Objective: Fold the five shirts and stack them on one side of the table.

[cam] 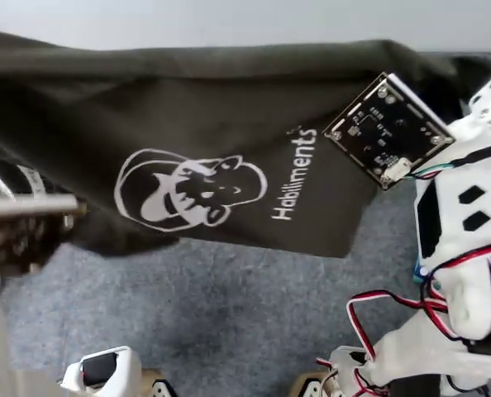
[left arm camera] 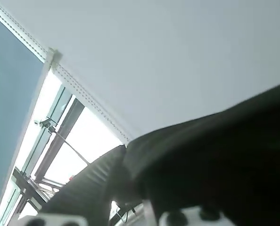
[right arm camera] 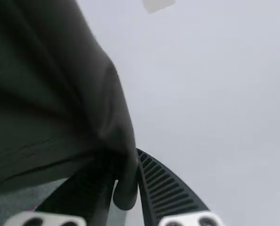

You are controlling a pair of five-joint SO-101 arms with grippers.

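Early stage, in my judgement: 1 dark olive printed shirt (cam: 229, 116) hangs spread and unfolded between the left claw (left arm camera: 130, 174) and the right claw (right arm camera: 123, 179), each clamped on its edge above the grey table (cam: 229, 314), so folding and stacking remain outstanding.

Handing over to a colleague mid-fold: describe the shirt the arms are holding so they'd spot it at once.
Above the grey table cover, a cloth hangs spread in the air. That is the shirt: dark olive, with a white cartoon print that sets it apart from the plain cover and the white arm beside it.
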